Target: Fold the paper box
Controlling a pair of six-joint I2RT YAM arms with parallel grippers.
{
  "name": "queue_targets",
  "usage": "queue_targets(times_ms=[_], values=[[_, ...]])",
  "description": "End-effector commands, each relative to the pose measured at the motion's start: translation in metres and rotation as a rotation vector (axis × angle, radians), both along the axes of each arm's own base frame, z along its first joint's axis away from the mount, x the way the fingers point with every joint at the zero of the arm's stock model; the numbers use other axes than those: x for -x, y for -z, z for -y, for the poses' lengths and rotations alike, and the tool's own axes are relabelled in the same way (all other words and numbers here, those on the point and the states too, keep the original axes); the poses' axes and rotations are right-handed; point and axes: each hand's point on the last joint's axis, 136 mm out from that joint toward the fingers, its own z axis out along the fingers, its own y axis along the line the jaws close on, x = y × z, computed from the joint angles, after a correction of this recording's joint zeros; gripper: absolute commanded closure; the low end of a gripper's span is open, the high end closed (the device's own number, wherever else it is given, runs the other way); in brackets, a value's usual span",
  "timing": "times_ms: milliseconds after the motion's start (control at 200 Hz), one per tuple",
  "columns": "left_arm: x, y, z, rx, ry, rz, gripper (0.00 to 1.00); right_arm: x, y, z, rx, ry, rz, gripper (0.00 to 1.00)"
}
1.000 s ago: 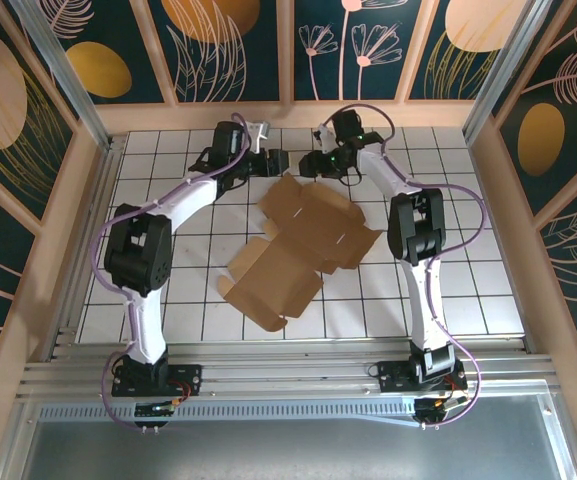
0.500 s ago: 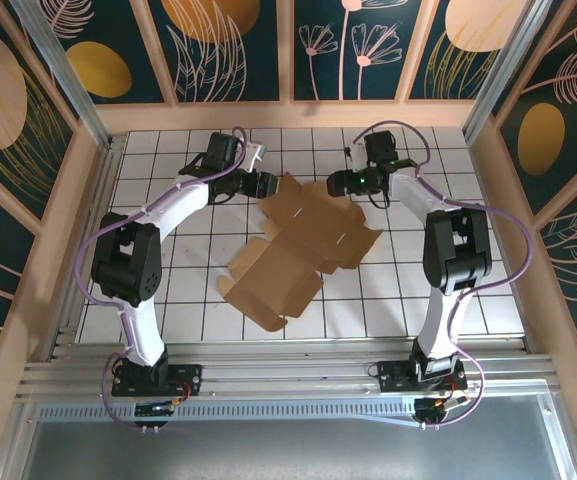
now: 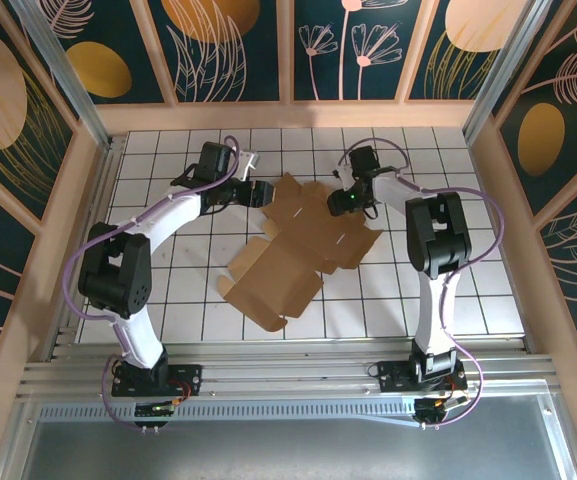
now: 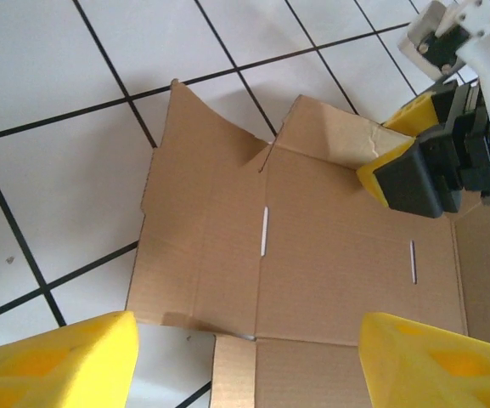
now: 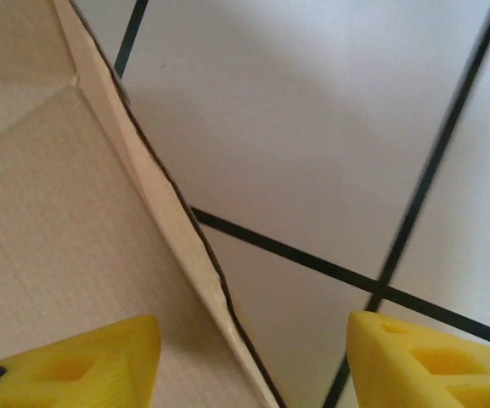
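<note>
Cardboard box [image 3: 301,243] lying flat, left claw [image 3: 262,193] apart at its eleven o'clock edge, right claw [image 3: 341,203] apart over the one o'clock flap

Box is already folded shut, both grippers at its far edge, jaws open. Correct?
Wrong on the fold: the paper box lies as an unfolded sheet, flaps spread, per the top external view. The left gripper and right gripper are at its far edge, open.
</note>
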Motion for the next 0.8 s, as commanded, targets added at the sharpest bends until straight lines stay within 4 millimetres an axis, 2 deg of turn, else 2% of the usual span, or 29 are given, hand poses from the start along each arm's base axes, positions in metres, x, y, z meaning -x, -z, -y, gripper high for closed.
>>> queue_targets(times_ms=[0,135,220,270,280,305,445,450,511,561,701,766,776,796], values=[[-0.003,-0.016,-0.004,0.037,-0.022,0.037,0.29,-0.007,-0.013,-0.004,0.071,-0.020,0.045,0.53],[-0.002,-0.021,-0.011,0.039,-0.046,0.065,0.27,-0.012,-0.031,0.000,0.268,-0.034,0.171,0.69],[-0.002,-0.026,-0.015,0.040,-0.059,0.093,0.26,-0.014,-0.051,0.004,0.416,-0.042,0.274,0.78],[-0.002,-0.020,-0.018,0.029,-0.071,0.101,0.26,-0.014,-0.065,0.006,0.499,-0.043,0.342,0.84],[-0.001,-0.030,-0.019,0.036,-0.075,0.126,0.25,-0.015,-0.068,0.006,0.514,-0.045,0.356,0.85],[-0.001,-0.034,-0.022,0.033,-0.086,0.145,0.25,-0.015,-0.078,0.006,0.547,-0.042,0.394,0.87],[0.005,-0.056,-0.031,0.063,-0.102,0.274,0.24,-0.016,-0.143,0.008,0.722,-0.045,0.614,0.89],[0.006,-0.054,-0.032,0.062,-0.104,0.273,0.24,-0.014,-0.148,0.002,0.734,-0.057,0.636,0.89],[0.007,-0.065,-0.037,0.066,-0.127,0.336,0.23,-0.008,-0.172,-0.007,0.816,-0.108,0.732,0.88],[0.006,-0.069,-0.044,0.062,-0.162,0.371,0.23,-0.003,-0.186,-0.011,0.904,-0.166,0.794,0.87],[-0.002,-0.076,-0.058,0.067,-0.249,0.403,0.23,0.007,-0.192,-0.008,1.145,-0.337,0.826,0.88],[-0.005,-0.084,-0.057,0.105,-0.266,0.431,0.23,0.012,-0.194,-0.004,1.227,-0.414,0.855,0.94],[-0.002,-0.077,-0.058,0.105,-0.266,0.419,0.23,0.013,-0.194,-0.003,1.233,-0.422,0.860,0.94],[-0.001,-0.074,-0.057,0.115,-0.264,0.420,0.23,0.014,-0.194,-0.002,1.252,-0.448,0.868,0.95]])
